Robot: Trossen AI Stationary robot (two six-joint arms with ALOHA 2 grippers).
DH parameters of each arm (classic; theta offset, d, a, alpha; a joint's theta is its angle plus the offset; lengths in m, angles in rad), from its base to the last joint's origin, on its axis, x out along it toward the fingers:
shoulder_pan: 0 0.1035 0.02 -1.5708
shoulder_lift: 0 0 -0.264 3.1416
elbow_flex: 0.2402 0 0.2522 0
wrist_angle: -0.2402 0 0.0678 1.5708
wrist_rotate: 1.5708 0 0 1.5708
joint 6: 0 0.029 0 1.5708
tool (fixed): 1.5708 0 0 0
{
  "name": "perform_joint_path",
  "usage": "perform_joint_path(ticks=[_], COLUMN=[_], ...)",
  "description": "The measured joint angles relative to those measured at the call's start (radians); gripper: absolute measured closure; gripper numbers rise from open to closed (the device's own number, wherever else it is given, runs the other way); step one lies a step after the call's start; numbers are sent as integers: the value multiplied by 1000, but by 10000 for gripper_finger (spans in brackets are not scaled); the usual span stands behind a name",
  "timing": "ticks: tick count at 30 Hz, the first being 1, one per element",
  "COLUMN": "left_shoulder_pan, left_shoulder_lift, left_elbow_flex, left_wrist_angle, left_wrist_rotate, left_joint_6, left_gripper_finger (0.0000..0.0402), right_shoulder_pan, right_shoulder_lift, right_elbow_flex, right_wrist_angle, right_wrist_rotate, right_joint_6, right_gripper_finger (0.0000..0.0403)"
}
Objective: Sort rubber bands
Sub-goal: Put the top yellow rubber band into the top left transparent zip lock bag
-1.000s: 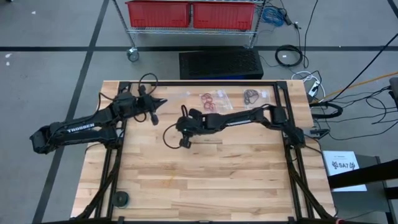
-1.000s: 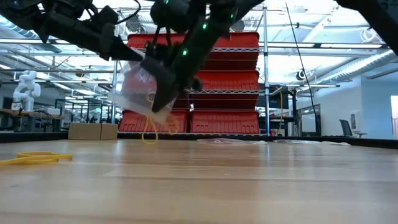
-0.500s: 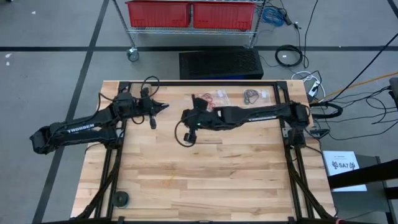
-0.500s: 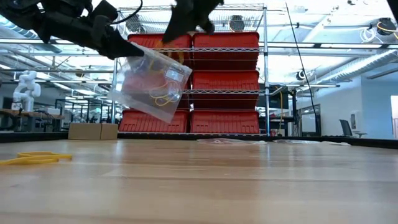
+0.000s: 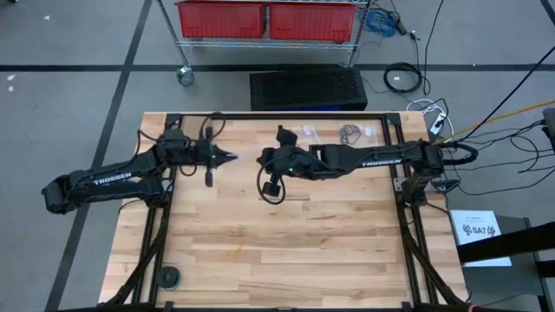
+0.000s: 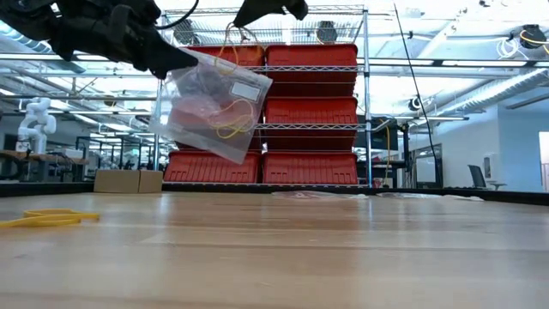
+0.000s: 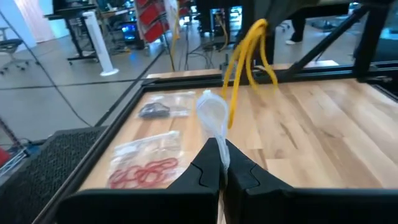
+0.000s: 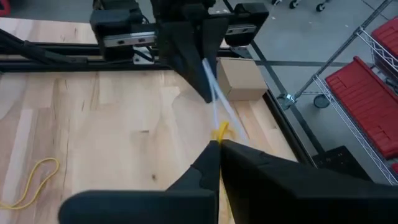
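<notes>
Left gripper [image 7: 219, 163]: fingers pinched on the edge of a clear bag [image 6: 214, 103] held above the table [image 5: 286, 243]. Right gripper [image 8: 219, 144]: fingers closed on yellow rubber bands [image 7: 245, 56] beside the bag's mouth. More yellow bands [image 6: 47, 219] lie loose on the tabletop; bagged red bands [image 7: 146, 174] and dark bands [image 7: 154, 111] near the far edge.

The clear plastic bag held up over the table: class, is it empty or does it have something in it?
Not empty. In the low view the clear plastic bag, pinched by the shut left gripper, hangs tilted above the table with yellow rubber bands showing through it.
</notes>
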Motion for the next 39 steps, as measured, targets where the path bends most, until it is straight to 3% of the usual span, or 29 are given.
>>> perform_joint_path(ticks=[39], left_shoulder_pan=[-45], left_shoulder_lift=[0], left_elbow_flex=[0], left_wrist_angle=[0], left_wrist_rotate=[22], left_joint_6=[2], left_gripper_finger=[401], right_shoulder_pan=[3], right_shoulder_lift=[-23], right_elbow_flex=[7], right_wrist_angle=[26], right_wrist_rotate=[1], right_joint_6=[-33], right_gripper_finger=[403])
